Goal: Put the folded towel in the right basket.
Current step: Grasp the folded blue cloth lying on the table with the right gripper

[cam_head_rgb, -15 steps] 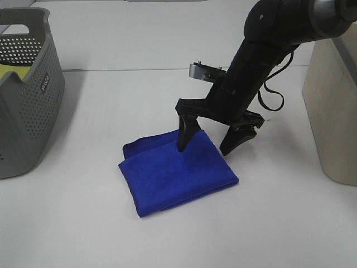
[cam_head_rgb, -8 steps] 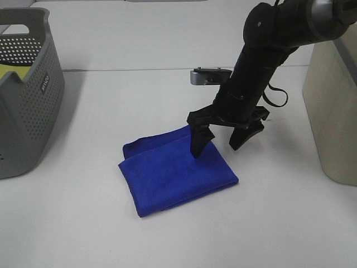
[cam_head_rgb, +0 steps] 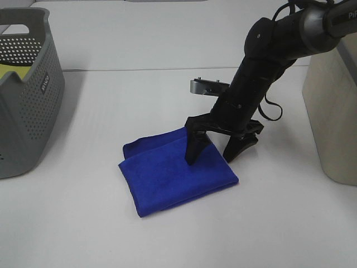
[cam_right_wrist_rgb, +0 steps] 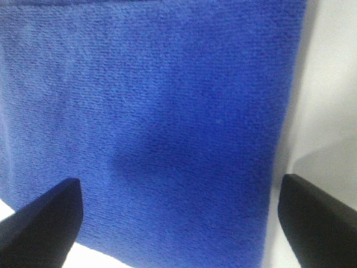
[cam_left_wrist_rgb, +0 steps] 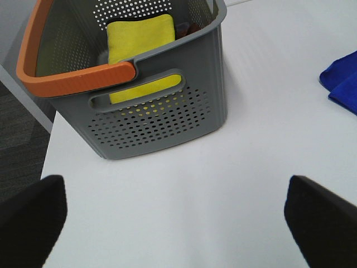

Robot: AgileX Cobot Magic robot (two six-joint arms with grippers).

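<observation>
White table (cam_head_rgb: 72, 223): bears all items. Grey perforated basket (cam_head_rgb: 30, 106) with orange rim: at the table's left, holds a yellow cloth (cam_left_wrist_rgb: 139, 34). Beige basket (cam_head_rgb: 334, 111): at the right edge, only partly in view. Folded blue towel (cam_head_rgb: 173, 173): flat on the table between the baskets, inside neither. Right gripper (cam_head_rgb: 210, 158): jaws apart, one finger on the towel's right portion, the other past its edge. Left gripper (cam_left_wrist_rgb: 175, 223): jaws wide apart, over bare table beside the grey basket.

Black arm (cam_head_rgb: 266, 53), looped black cable (cam_head_rgb: 279, 111), silver bracket (cam_head_rgb: 207, 86), tapered claw (cam_head_rgb: 210, 158)
</observation>
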